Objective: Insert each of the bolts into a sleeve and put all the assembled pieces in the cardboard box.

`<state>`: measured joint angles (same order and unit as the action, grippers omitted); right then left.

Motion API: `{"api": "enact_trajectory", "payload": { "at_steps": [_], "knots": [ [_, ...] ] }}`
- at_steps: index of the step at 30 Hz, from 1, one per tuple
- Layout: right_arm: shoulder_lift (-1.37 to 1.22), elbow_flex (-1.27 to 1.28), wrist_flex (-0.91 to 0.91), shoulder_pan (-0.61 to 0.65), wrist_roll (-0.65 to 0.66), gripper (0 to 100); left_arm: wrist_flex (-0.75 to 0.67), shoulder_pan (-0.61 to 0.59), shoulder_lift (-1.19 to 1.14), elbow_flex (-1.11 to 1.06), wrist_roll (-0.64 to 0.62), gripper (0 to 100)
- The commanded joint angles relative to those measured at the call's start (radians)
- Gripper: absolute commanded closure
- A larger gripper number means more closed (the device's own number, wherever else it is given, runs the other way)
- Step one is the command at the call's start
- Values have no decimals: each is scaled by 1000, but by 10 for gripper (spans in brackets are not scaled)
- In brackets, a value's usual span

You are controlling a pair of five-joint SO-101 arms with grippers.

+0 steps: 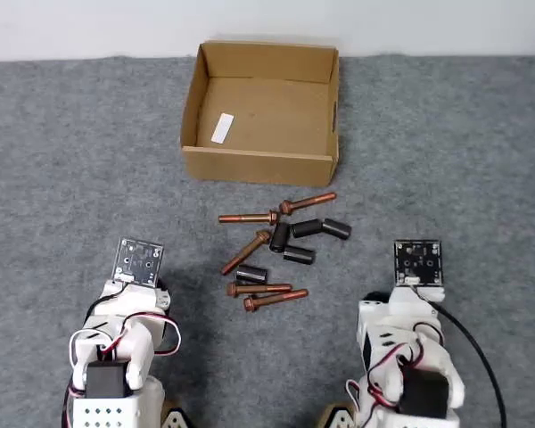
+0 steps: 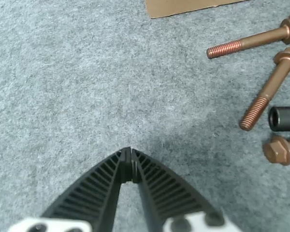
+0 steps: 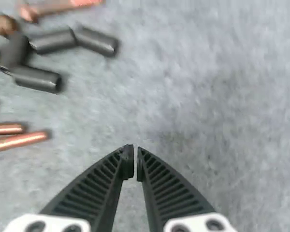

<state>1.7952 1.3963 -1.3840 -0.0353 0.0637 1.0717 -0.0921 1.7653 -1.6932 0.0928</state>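
Several copper bolts and several black sleeves lie loose in a cluster on the grey carpet, just in front of the open cardboard box. No bolt sits in a sleeve. In the left wrist view my left gripper is shut on nothing and rests over bare carpet, with several bolts and one sleeve off to its side. My right gripper is shut with nothing held, a short way from the sleeves and bolt shanks.
The left arm and the right arm sit folded at the near edge, either side of the cluster. A white label lies on the box floor. Open carpet stretches to both sides.
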Motion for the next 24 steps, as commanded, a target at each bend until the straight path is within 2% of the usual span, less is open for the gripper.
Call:
{"api": "enact_trajectory", "payload": {
  "at_steps": [1,7,13,19,24],
  "knots": [
    [-91,-152,4,45,2,991,8,-2,0,7,3,994],
    [-421,-284,145,50,41,990,8,-2,0,7,3,994],
    [-791,-500,308,45,374,990,8,-2,0,7,3,994],
    [-1115,-712,325,53,568,985,8,-2,0,7,3,994],
    [-1317,-841,332,82,721,935,8,-2,0,7,3,994]
  ]
}}
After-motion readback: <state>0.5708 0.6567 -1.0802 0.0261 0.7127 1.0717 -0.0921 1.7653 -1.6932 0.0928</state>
